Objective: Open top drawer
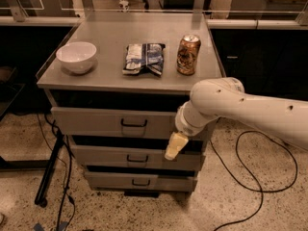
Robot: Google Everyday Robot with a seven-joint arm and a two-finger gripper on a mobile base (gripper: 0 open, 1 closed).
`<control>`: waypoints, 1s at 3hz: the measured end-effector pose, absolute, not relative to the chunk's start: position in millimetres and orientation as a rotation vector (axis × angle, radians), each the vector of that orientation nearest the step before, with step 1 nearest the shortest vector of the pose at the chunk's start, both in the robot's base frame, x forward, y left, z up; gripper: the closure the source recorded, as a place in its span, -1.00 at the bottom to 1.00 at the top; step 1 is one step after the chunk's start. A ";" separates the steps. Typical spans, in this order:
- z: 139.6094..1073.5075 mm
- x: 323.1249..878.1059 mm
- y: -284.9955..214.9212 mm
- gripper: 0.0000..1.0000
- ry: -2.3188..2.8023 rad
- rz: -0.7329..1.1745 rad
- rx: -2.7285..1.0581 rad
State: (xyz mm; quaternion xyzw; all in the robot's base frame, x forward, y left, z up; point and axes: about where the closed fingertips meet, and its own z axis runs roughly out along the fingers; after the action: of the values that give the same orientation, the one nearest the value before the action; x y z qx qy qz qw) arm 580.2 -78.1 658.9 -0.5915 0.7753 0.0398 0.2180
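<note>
**Approach to the handle: top drawer not yet grasped**

The top drawer (96,121) sits right under the counter (111,35), its tall grey front facing the camera with a dark gap above it. It does not look pulled out to any useful extent. Its small black handle (134,124) is at the middle of the front and is untouched.

The gripper (175,146) hangs at the end of the white arm (240,107), which reaches in from the right. It points down and to the left, in front of the right part of the cabinet, about level with the seam between the top drawer and the middle drawer (106,157). It is off to the right of the handle and a little below it.

The step in hand looks like the reach towards the handle. The next move would call for drawing the gripper back, down and slightly right in the picture, as the top drawer comes open.

Whether the jaws are open or closed cannot be told: the gripper shows only as one pale shape. Nothing is seen held in it, and contact with the cabinet front cannot be made out.
</note>
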 end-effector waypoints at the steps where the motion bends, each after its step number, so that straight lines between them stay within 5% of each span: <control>1: 648.4 586.9 -76.2 -1.00 2.154 0.109 -1.675; 3: 661.6 527.2 -94.2 -1.00 2.192 0.159 -1.688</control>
State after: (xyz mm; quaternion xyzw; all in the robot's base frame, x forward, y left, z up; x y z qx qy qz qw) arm 527.2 -94.2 661.6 -0.5987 0.7775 0.0563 0.1842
